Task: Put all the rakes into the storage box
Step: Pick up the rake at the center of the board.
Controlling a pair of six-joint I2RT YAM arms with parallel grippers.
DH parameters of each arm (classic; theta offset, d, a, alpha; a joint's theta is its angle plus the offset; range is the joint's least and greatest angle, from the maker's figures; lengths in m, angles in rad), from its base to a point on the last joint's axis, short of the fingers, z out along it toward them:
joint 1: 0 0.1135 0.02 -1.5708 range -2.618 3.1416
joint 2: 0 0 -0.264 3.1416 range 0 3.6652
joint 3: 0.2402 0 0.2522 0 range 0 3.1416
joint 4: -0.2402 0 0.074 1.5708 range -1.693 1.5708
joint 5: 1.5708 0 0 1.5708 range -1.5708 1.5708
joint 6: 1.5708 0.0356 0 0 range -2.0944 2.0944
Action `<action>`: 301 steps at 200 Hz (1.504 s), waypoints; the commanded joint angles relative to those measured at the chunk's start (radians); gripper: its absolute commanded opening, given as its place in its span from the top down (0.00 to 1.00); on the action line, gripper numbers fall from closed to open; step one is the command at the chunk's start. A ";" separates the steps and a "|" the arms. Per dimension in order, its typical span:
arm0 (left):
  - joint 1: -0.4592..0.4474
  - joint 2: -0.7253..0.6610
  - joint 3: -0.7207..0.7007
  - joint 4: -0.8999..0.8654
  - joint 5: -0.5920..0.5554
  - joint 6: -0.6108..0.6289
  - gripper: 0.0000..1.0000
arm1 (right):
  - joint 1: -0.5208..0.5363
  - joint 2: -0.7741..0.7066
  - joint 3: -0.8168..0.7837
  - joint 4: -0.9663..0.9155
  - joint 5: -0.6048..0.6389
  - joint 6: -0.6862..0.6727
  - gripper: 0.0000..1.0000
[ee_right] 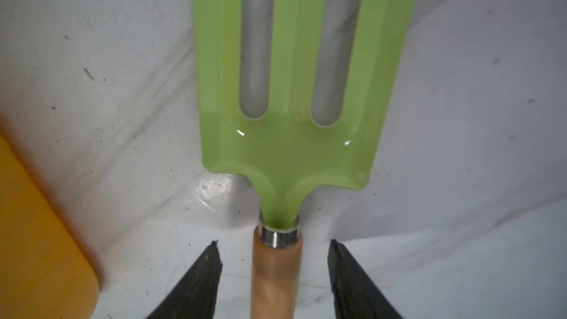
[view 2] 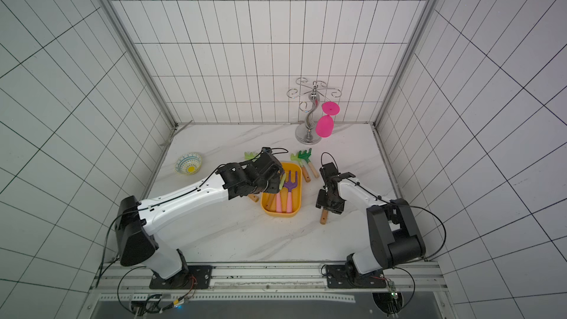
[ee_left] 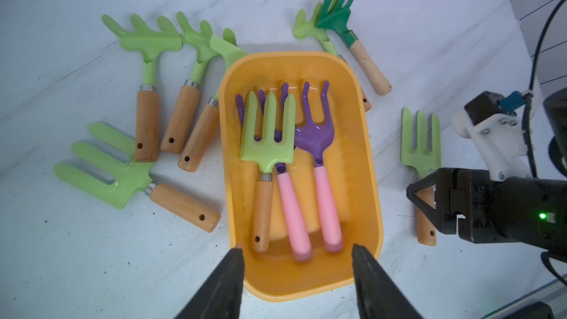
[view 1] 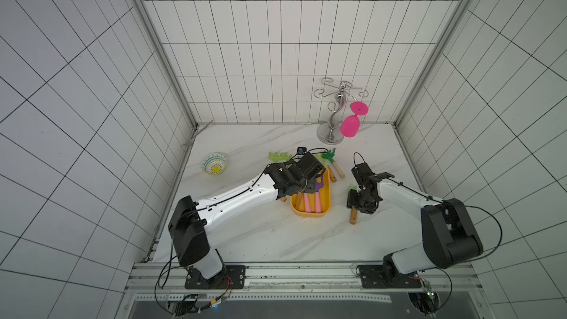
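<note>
We set our right gripper [ee_right: 274,243] astride the wooden handle of the green rake [ee_right: 285,154], which lies just beside the storage box [ee_left: 291,58]; its jaws are apart, apparently ready to pinch. Our left gripper [ee_left: 296,250] hangs over the box, spread and empty.

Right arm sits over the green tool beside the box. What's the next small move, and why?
Probably close the right gripper on the wooden handle. Its jaws straddle it just behind the metal collar, a gap on each side, and the green three-tined tool lies flat on the table beside the storage box, not yet gripped.
</note>
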 commanded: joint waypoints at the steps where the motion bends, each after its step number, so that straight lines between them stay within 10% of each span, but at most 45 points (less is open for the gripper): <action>1: 0.003 -0.026 -0.023 0.024 -0.028 0.005 0.42 | 0.014 0.030 -0.028 0.038 -0.003 0.029 0.45; 145: 0.043 -0.095 -0.101 0.054 -0.006 0.017 0.42 | 0.038 -0.118 0.049 -0.113 -0.037 -0.014 0.93; 237: 0.269 -0.238 -0.528 1.125 0.984 -0.220 0.33 | 0.044 -0.474 0.263 0.008 -0.446 -0.185 0.91; 301: 0.240 -0.170 -0.544 1.426 1.147 -0.308 0.34 | 0.046 -0.519 0.131 0.518 -0.813 0.065 0.89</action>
